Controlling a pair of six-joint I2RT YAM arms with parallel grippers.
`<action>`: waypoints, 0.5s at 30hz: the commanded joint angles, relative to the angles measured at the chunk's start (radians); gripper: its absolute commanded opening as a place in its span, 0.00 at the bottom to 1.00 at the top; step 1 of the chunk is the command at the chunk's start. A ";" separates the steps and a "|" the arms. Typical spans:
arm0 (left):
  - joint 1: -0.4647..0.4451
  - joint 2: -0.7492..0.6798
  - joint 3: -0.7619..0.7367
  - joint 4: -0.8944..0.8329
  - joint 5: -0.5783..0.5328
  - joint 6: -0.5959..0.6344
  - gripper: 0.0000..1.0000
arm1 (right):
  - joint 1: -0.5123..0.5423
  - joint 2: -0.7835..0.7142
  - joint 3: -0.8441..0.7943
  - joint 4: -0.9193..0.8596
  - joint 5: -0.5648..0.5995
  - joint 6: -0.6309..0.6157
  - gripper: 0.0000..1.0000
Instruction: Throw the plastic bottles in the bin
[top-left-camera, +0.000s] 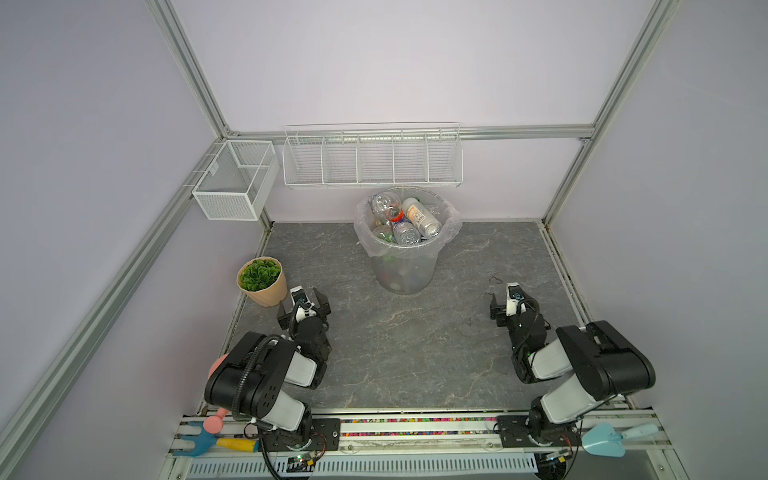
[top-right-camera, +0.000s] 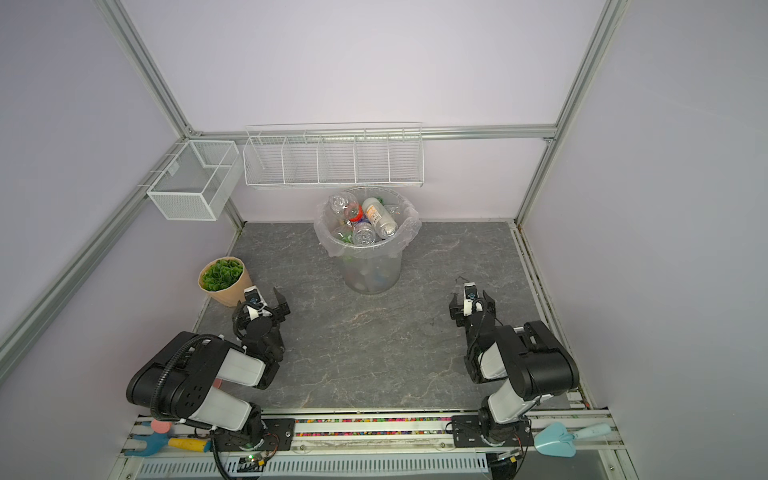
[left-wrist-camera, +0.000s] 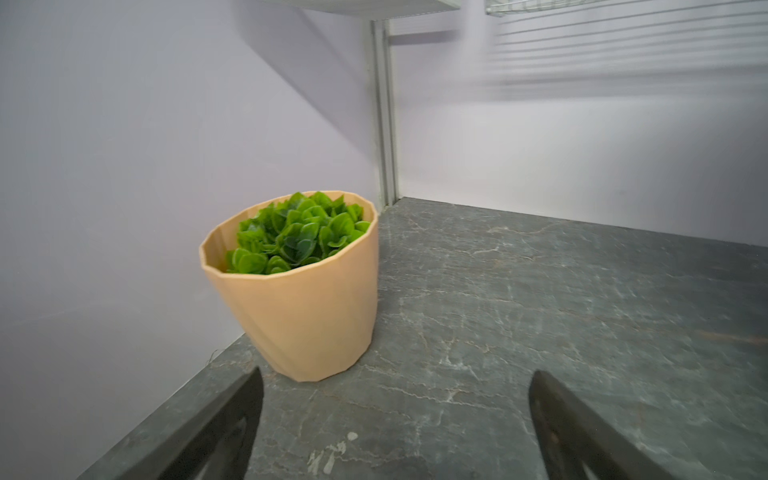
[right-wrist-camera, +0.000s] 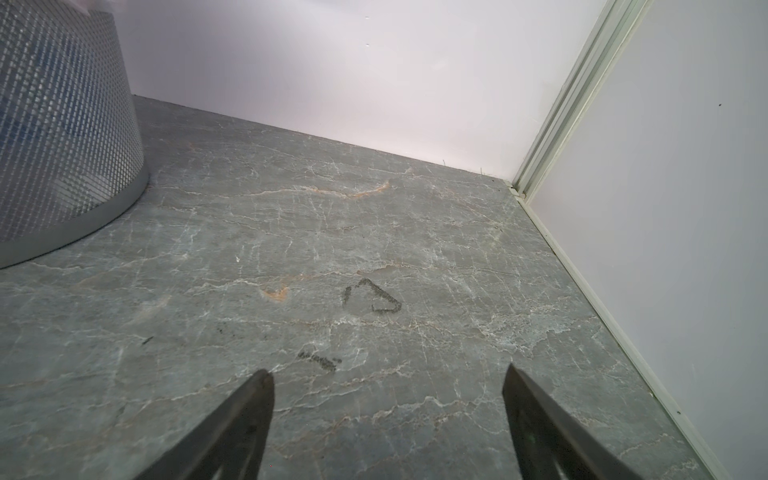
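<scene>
1. Nearest the lens, on the front rail, a pale blue trowel (top-left-camera: 602, 442) is noted at the right end and a yellow-handled tool (top-left-camera: 236, 444) at the left end. Parts of a pink watering can (top-left-camera: 217, 417) are seen behind the left arm's base.
2. The left gripper (top-left-camera: 301, 307) is held low over the grey marbled table (top-left-camera: 415, 345), just beside a tan pot (top-left-camera: 268, 293) with a green plant. Its jaws are spread wide and nothing is held. In the left wrist view only bare table is framed by the two dark fingers (left-wrist-camera: 232, 424), with the pot close ahead.
3. The right gripper (top-left-camera: 512, 305) is held low over the right side of the table. Its jaws are likewise apart and nothing is gripped. In the right wrist view a dark scribbled mark (right-wrist-camera: 372, 297) on the table is seen ahead of the fingers (right-wrist-camera: 232, 428).
4. The bin (top-left-camera: 405, 270) is placed upright at the back middle of the table, near the rear wall and well apart from both grippers. A clear bag is folded over its rim.
5. The plastic bottles (top-left-camera: 399, 220) are piled inside the bin, up to near the rim. A white-labelled one is laid on top.
6. A long divided wire basket (top-left-camera: 372, 160) is mounted on the rear wall above the bin, and a smaller mesh basket (top-left-camera: 235, 183) on the left frame
</scene>
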 joint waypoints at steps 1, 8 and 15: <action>-0.001 0.035 -0.002 0.039 0.141 0.079 0.99 | -0.002 0.001 -0.004 0.068 -0.015 -0.027 0.88; -0.001 0.035 -0.005 0.040 0.162 0.086 0.99 | -0.002 0.006 0.000 0.066 -0.019 -0.029 0.89; 0.043 0.060 -0.003 0.039 0.243 0.061 0.99 | -0.008 0.015 0.013 0.062 -0.024 -0.026 0.89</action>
